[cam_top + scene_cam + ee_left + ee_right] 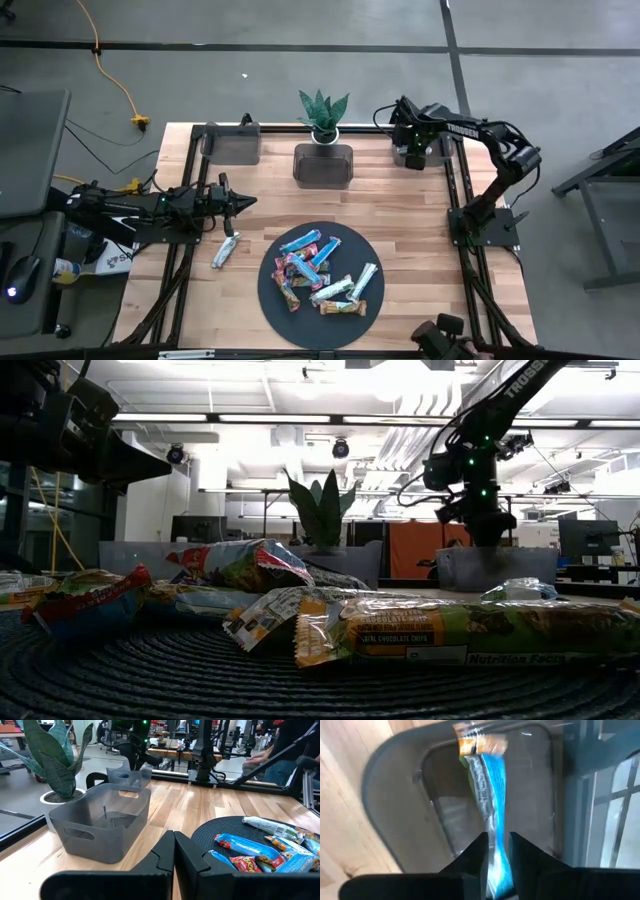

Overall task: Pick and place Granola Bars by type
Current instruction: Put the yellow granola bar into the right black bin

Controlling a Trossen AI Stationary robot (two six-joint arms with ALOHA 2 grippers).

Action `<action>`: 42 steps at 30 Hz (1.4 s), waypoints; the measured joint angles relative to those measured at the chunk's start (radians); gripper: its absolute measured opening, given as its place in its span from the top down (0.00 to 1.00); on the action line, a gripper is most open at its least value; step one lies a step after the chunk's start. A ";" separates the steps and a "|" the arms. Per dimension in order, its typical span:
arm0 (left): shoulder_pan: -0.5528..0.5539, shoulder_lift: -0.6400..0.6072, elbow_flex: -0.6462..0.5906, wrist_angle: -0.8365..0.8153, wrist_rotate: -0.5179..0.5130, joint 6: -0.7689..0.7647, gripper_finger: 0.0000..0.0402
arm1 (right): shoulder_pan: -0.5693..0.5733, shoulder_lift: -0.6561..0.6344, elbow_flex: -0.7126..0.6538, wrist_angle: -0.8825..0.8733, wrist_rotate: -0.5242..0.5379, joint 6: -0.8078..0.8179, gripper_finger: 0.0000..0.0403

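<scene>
Several granola bars (322, 272) in blue, red-pink, silver-green and brown-orange wrappers lie piled on the round dark mat (275, 305). One silver-green bar (226, 250) lies flat on the wood left of the mat. My right gripper (496, 851) hovers over the right-hand clear grey bin (421, 152) at the far edge, shut on a blue bar (492, 785). My left gripper (174, 851) is shut and holds nothing. It floats above the table left of the mat (215, 832), past the loose bar, pointing right, between the middle bin (102, 820) and the mat. My right gripper pinches the blue bar between its two fingers at one end (497, 845), coming from above and pointing down. The bar hangs below the fingers into the right bin, its orange-tipped free end (480, 742) lowest. Whether that end touches the bin floor I cannot tell.
Three clear grey bins stand along the far edge: left (231, 143), middle (323, 166) and right. A potted plant (323, 113) stands behind the middle bin. Black rails frame the table (400, 250). People and desks show in the room beyond.
</scene>
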 joint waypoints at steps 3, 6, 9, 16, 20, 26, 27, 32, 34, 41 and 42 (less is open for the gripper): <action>0.000 0.000 0.000 0.000 0.000 0.000 1.00 | 0.000 0.000 -0.021 0.021 0.037 0.018 0.83; 0.000 0.000 0.000 0.000 0.000 0.000 1.00 | 0.000 0.000 -0.026 0.025 0.061 0.042 0.81; 0.000 0.000 0.000 0.000 0.000 0.000 1.00 | 0.000 0.000 -0.024 0.029 0.094 0.071 0.77; 0.000 0.000 0.000 0.000 0.000 0.000 1.00 | 0.000 -0.049 -0.024 0.028 0.090 0.141 0.67; 0.000 0.000 0.000 0.000 0.000 0.000 1.00 | 0.000 -0.108 -0.024 0.028 0.087 0.176 0.61; 0.000 0.000 0.000 0.000 0.000 0.000 1.00 | 0.000 -0.235 -0.023 0.043 -0.026 0.256 0.54; 0.000 0.000 0.000 0.000 0.000 0.000 1.00 | 0.000 -0.258 -0.023 0.049 -0.061 0.276 0.53; 0.000 0.000 0.000 0.000 0.000 0.000 1.00 | 0.002 -0.363 -0.023 0.107 -0.275 0.400 0.52; 0.000 0.000 0.000 0.000 0.000 0.000 1.00 | 0.013 -0.399 -0.023 0.140 -0.362 0.458 0.53; 0.000 0.000 0.000 0.000 0.000 0.000 1.00 | 0.140 -0.456 -0.022 0.276 -0.568 0.601 0.53; 0.000 0.000 0.000 0.000 0.000 0.000 1.00 | 0.167 -0.456 -0.022 0.294 -0.583 0.614 0.53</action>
